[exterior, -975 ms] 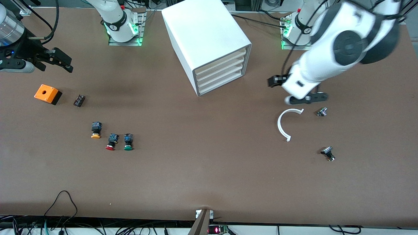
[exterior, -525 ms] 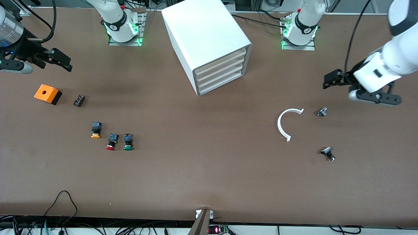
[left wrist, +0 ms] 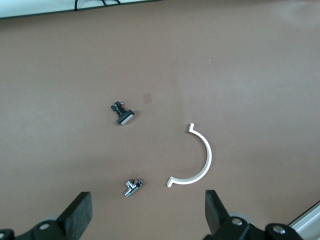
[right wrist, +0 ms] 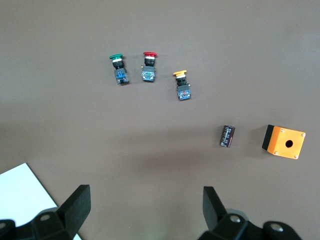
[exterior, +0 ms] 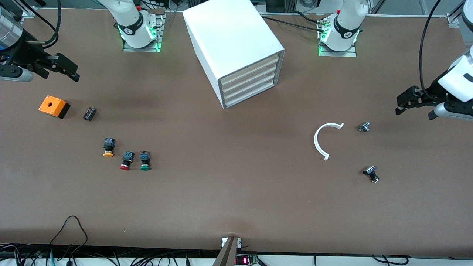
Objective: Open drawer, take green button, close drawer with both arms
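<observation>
The white cabinet (exterior: pixel 236 44) stands at the middle of the table, and all four cream drawers (exterior: pixel 250 83) in it are shut. The green-capped button (exterior: pixel 145 161) lies on the table toward the right arm's end, next to a red-capped one (exterior: pixel 126 161). It also shows in the right wrist view (right wrist: pixel 119 68). My right gripper (exterior: pixel 50 74) hangs open and empty over the table near the orange box; its fingers (right wrist: pixel 77 202) stand wide apart. My left gripper (exterior: pixel 414 111) is open and empty over the left arm's end of the table, its fingers (left wrist: pixel 80 212) wide apart.
An orange-yellow-capped button (exterior: pixel 108 147), an orange box (exterior: pixel 53 106) and a small black cylinder (exterior: pixel 89 113) lie toward the right arm's end. A white arc (exterior: pixel 324 139), a chrome fitting (exterior: pixel 364 126) and a black knob piece (exterior: pixel 371 173) lie toward the left arm's end.
My left arm has swung away from near the cabinet's front toward its own end of the table. My right gripper has stayed in place. No object has moved.
</observation>
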### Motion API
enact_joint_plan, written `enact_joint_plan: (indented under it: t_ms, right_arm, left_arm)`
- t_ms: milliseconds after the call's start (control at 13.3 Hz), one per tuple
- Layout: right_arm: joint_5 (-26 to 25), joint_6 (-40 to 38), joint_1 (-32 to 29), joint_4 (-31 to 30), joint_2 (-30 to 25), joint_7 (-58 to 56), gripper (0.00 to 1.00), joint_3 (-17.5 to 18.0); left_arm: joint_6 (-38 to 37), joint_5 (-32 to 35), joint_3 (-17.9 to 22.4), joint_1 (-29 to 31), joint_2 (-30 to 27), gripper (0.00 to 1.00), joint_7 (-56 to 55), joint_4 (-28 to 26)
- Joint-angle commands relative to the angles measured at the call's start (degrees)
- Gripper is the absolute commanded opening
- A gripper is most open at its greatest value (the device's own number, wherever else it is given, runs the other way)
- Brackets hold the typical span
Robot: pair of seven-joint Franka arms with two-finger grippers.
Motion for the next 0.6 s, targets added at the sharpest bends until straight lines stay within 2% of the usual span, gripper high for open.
enact_joint_plan:
  t_ms: [0, 150, 525]
  right_arm:
    - [-0.4, -0.3, -0.6, 1.7, 0.7, -1.1, 0.99, 0.3]
    - [-0.4, -0.4, -0.6, 2.4, 0.9, -1.2, 0.99, 0.3]
    - [-0.2, -0.6, -0.6, 2.5, 0.8, -0.5, 0.99, 0.4]
  left_arm:
    - [0.6, 2.1, 0.4, -2.1, -2.3, 0.99, -2.9, -2.2]
    - [-1.9, 2.8, -0.5, -2.0, -2.3, 0.99, -3.8, -2.1]
    - [0.3, 3.5, -0.4, -1.9, -2.1, 0.99, -4.3, -2.4]
